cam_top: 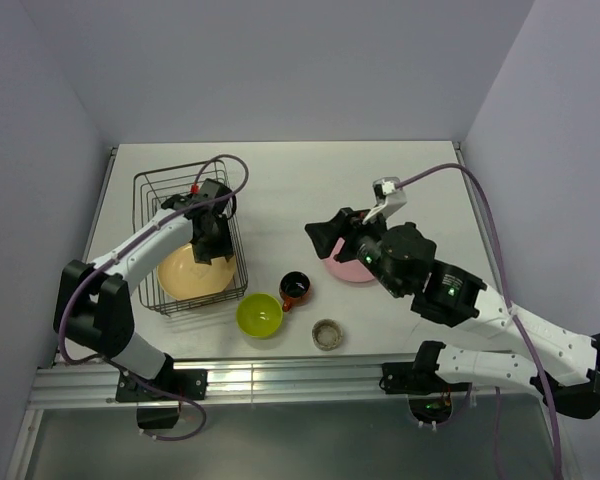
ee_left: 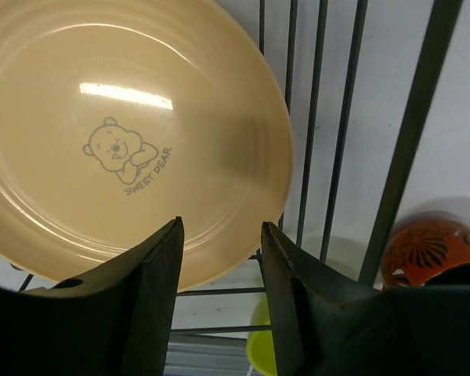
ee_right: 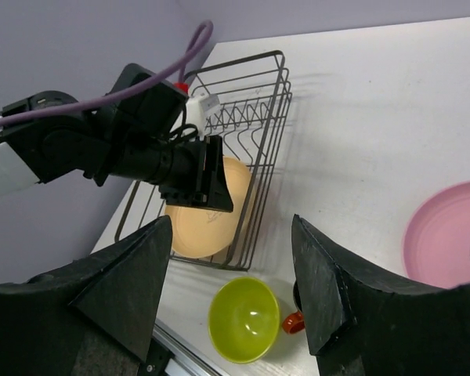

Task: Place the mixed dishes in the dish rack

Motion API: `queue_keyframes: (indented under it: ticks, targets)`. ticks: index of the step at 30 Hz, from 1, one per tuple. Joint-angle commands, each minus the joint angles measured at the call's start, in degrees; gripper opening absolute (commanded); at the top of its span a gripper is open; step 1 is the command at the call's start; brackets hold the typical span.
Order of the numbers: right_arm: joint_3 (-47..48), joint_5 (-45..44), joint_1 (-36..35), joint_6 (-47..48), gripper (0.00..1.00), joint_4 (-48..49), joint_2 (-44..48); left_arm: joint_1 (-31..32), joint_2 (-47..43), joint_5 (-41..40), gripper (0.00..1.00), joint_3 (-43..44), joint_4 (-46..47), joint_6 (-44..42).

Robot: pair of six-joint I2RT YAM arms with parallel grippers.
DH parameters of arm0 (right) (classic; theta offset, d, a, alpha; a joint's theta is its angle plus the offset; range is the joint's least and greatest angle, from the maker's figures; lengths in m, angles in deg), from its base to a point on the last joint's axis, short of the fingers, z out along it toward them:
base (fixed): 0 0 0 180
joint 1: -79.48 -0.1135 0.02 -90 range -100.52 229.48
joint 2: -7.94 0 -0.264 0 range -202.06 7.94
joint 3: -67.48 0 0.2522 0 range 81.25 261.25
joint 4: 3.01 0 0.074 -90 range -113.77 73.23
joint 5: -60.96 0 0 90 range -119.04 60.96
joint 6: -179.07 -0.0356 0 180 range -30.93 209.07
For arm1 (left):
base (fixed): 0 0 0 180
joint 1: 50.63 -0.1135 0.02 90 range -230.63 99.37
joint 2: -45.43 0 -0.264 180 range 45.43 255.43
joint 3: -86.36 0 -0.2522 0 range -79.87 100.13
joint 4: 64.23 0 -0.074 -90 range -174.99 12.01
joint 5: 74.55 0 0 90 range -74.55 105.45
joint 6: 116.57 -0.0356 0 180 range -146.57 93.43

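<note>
White table (cam_top: 280, 175) between pale lavender walls (cam_top: 280, 60), an aluminium rail (cam_top: 300, 380) along its near edge.

Top view. The dish rack (cam_top: 165, 195), a rectangular black wire basket, stands left of centre. The yellow-orange plate (cam_top: 195, 272) rests face up in its lower end, a bear drawing printed at the plate's middle. The pink plate (cam_top: 342, 270) lies right of centre, only partly visible. Along the lower middle of the frame stand the dark-inside red-orange mug (cam_top: 296, 288), the lime-green bowl (cam_top: 259, 315) and the small grey-beige cup (cam_top: 327, 333), all upright and apart.
</note>
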Motion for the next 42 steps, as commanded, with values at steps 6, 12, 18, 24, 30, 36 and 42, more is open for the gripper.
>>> queue_keyframes:
  ticks: [6,12,18,24,30,36,42]
  targets:
    - [-4.61,-2.81,1.54,0.64,0.72,2.07,7.96,2.05,2.21,0.61,0.53,-2.06,2.18,-2.93]
    - [-5.67,-2.45,1.71,0.9,0.73,2.42,9.46,2.58,1.24,2.99,0.56,-5.32,4.99,-3.11]
    - [-7.07,-1.93,1.63,0.73,0.74,3.3,10.61,4.25,3.26,3.0,0.57,-6.72,6.05,-3.02]
    - [-8.3,-1.93,1.8,0.47,0.74,3.82,11.4,5.3,1.6,2.47,0.57,-7.51,7.19,-1.71]
    - [-8.39,-1.4,1.72,0.38,0.74,3.74,11.22,5.48,-1.48,0.01,0.58,-8.39,7.8,1.19]
    - [-7.95,-1.14,1.72,0.38,0.74,3.74,10.87,5.48,-4.02,-1.66,0.58,-7.34,6.66,2.34]
    - [-7.78,-0.96,1.8,0.11,0.74,3.74,10.52,5.74,-3.77,0.8,0.58,-7.34,6.92,1.11]
